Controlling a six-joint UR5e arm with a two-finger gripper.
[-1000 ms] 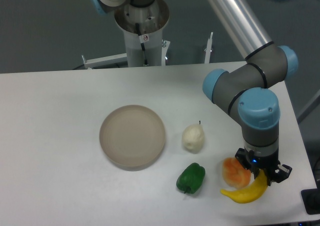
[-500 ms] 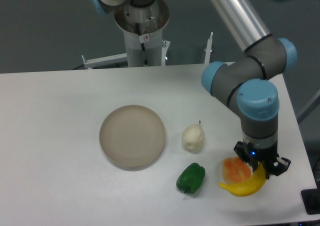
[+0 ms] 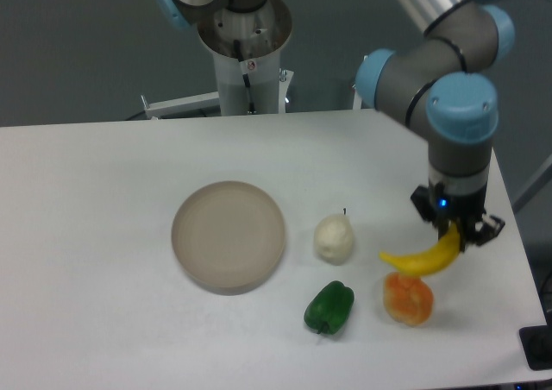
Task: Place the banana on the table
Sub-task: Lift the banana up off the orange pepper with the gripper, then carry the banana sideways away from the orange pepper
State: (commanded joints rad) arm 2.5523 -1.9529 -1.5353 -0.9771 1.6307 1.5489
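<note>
The bright-yellow banana point(image 3: 420, 258) hangs in the air above the white table point(image 3: 103, 200), held by its right end. My gripper point(image 3: 455, 231) is shut on that end, pointing down at a slight tilt. The banana's free tip points left, just behind the orange pepper point(image 3: 407, 298), which lies on the table at the front right. The fingertips are mostly hidden behind the banana and the gripper body.
A round beige plate point(image 3: 228, 233) sits in the middle of the table. A white pear-like fruit point(image 3: 333, 237) lies right of it and a green pepper point(image 3: 329, 307) in front of that. The table's right edge is close to the gripper.
The gripper has risen with the banana in it; the banana has moved back from over the orange pepper and now hangs behind it.
</note>
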